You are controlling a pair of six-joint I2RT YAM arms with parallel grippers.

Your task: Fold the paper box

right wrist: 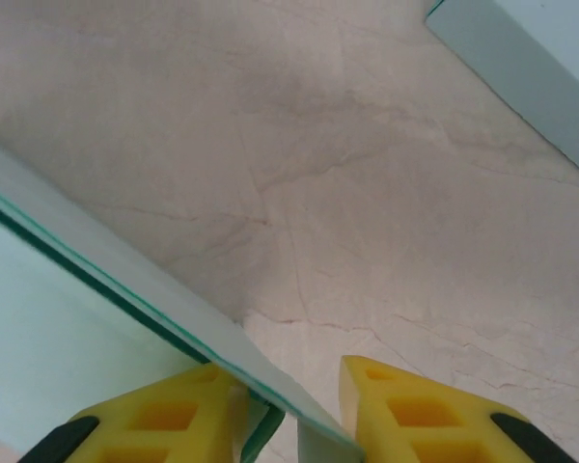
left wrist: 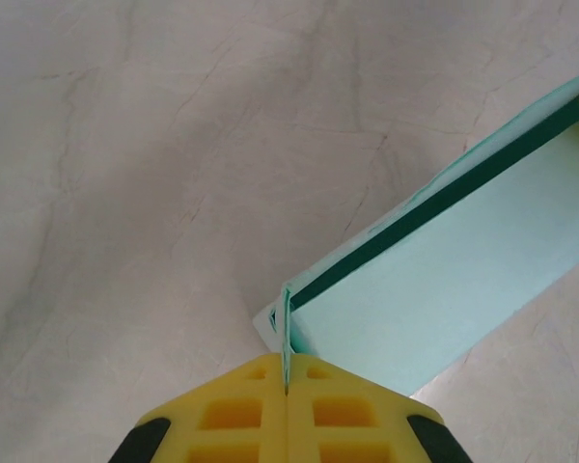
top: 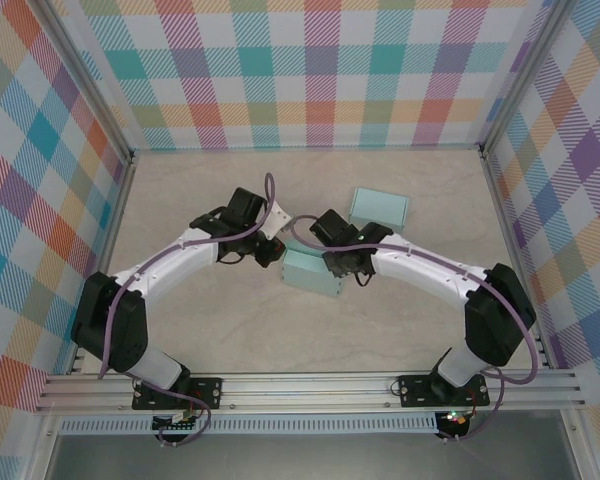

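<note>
1. The paper box (top: 310, 272), pale teal, is held near the middle of the counter (top: 230, 330), with both arms reaching in to it from either side.
2. The left fingers (top: 272, 248) are at the box's left end. From the left wrist camera, the yellow left fingers (left wrist: 286, 386) are pressed flat together, and a thin upright edge of teal card is pinched in the seam between them.
3. Beyond that pinch, the box (left wrist: 444, 289) runs off to the upper right as a long, pale panel with a dark green line along its upper fold. Its lower corner is up off the counter (left wrist: 125, 193).
4. The right fingers (top: 342, 270) are at the box's right end. From the right wrist camera, the right fingers (right wrist: 357, 381) stand apart with a clear gap. A wall of the box (right wrist: 87, 289) slants down through that gap, lying against the left-hand finger and reaching the other at its lower end.
5. A second teal piece (top: 380, 208) lies flat on the counter behind the box, towards the back right and apart from it. The right wrist camera catches its corner (right wrist: 531, 77) at the upper right.
</note>
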